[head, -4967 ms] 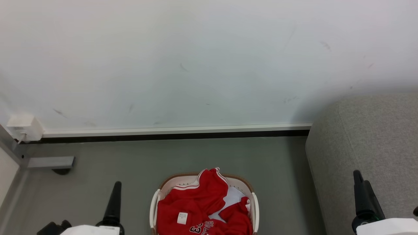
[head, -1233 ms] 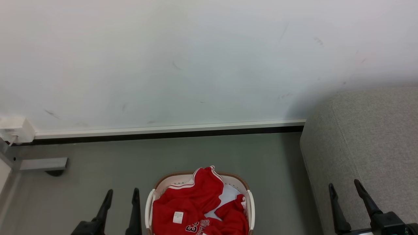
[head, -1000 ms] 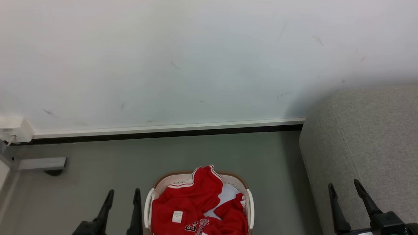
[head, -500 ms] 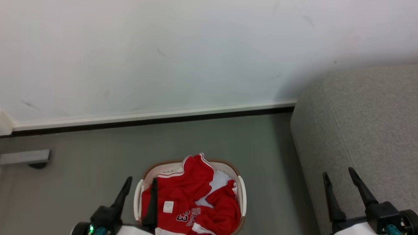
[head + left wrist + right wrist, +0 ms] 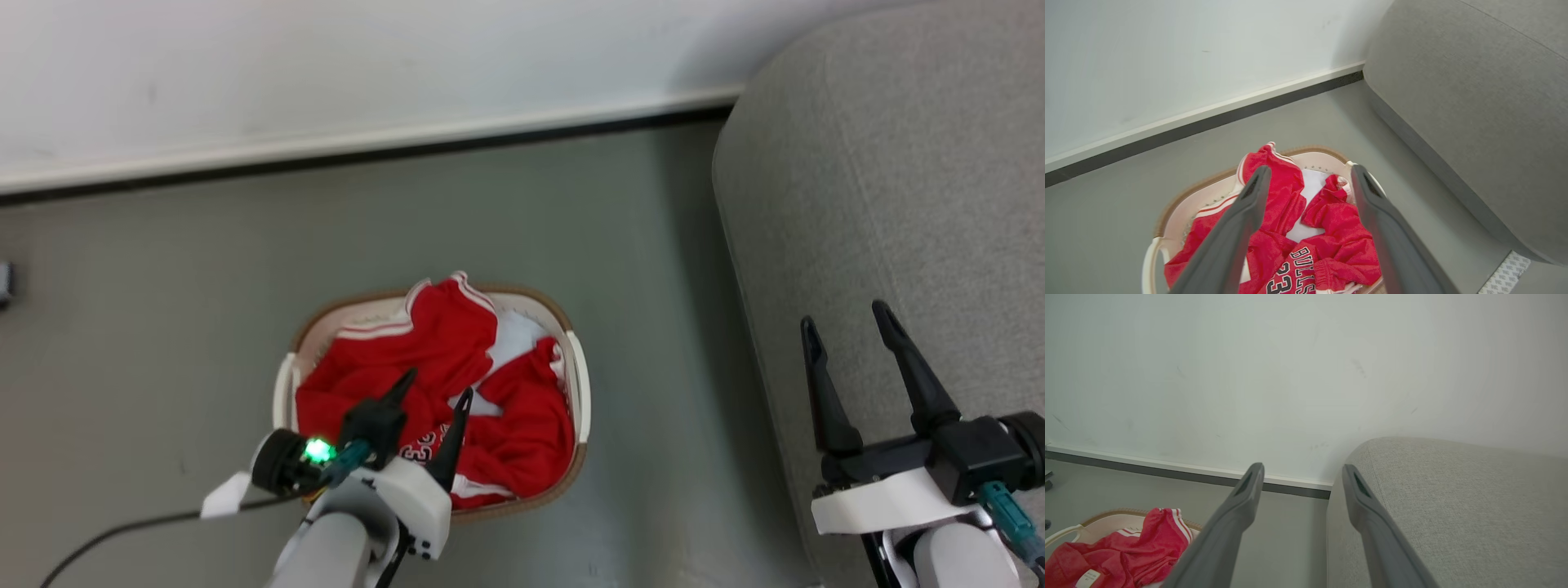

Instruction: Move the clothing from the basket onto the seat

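The clothing (image 5: pixel 441 343), a crumpled red jersey with white trim, lies in the basket (image 5: pixel 578 363), an oval cream tub with a brown rim standing on the floor. My left gripper (image 5: pixel 435 385) hangs open just above the jersey's near part, touching nothing. In the left wrist view the open left gripper (image 5: pixel 1310 168) frames the clothing (image 5: pixel 1339 220) and the basket (image 5: pixel 1180 204). My right gripper (image 5: pixel 843 314) stands open and empty over the grey seat (image 5: pixel 898 163). The right wrist view shows the right gripper (image 5: pixel 1302 466) beside the seat (image 5: pixel 1453 498), with the clothing (image 5: pixel 1139 547) at lower left.
A flat white pad (image 5: pixel 510 339) lies under the jersey in the basket. A white wall with a dark baseboard (image 5: pixel 326 155) runs behind the grey floor. A dark cable (image 5: pixel 106 531) trails over the floor at the lower left. The seat's side stands right of the basket.
The head camera has tilted down, so the whole picture shifted. My left gripper has moved right and forward from beside the basket to over the jersey. Both grippers stay open.
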Tool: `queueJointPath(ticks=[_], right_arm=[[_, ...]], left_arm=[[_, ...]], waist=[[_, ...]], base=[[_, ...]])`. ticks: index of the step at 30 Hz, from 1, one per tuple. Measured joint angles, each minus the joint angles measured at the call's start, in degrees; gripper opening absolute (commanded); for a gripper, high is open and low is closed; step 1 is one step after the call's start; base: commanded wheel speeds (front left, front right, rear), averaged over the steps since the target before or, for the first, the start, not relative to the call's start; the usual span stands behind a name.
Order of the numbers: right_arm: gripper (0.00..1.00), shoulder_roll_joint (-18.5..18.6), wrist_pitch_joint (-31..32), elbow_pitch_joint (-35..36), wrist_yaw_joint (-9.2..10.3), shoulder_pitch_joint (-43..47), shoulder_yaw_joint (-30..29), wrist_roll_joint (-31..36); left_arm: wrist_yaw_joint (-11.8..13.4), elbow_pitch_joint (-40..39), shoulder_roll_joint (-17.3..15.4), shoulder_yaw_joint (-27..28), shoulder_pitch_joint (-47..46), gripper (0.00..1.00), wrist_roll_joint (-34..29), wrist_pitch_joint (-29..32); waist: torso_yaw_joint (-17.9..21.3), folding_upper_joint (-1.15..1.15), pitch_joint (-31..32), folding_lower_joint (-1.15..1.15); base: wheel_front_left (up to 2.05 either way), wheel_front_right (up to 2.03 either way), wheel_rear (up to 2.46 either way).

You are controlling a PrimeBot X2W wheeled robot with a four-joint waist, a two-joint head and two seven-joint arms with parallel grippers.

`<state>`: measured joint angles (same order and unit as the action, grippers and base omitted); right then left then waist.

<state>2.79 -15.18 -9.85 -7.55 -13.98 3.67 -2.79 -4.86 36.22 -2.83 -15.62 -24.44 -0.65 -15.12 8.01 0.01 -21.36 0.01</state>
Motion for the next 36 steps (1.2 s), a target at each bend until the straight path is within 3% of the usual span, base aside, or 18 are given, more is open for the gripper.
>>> queueJointPath(ticks=[4,14,21,36], right_arm=[[1.0,0.0,0.0,2.2,0.0,-2.5,1.0,-0.4],[1.0,0.0,0.0,4.2,0.0,-4.3,1.6,-0.4],[1.0,0.0,0.0,4.3,0.0,-4.5,1.9,-0.4],[1.0,0.0,0.0,5.6,0.0,-4.8,2.3,0.2]], left_arm=[[-1.1,11.3,-0.1,-3.4,-9.1,1.0,-2.4,2.1],[-2.5,26.8,-0.5,-9.3,-20.5,1.0,-2.0,7.8],[-2.6,31.3,-0.2,-12.8,-24.0,1.0,2.3,8.7],[-1.6,36.1,-0.9,-14.8,-29.4,1.0,2.8,12.0]], waist=[[1.1,0.0,-6.2,0.0],[3.0,0.0,-14.7,0.01],[3.6,0.0,-16.1,0.0],[4.2,0.0,-21.2,0.0]], base=[[0.0,0.0,0.0],[0.0,0.0,0.0],[0.0,0.0,0.0],[0.0,0.0,0.0]])
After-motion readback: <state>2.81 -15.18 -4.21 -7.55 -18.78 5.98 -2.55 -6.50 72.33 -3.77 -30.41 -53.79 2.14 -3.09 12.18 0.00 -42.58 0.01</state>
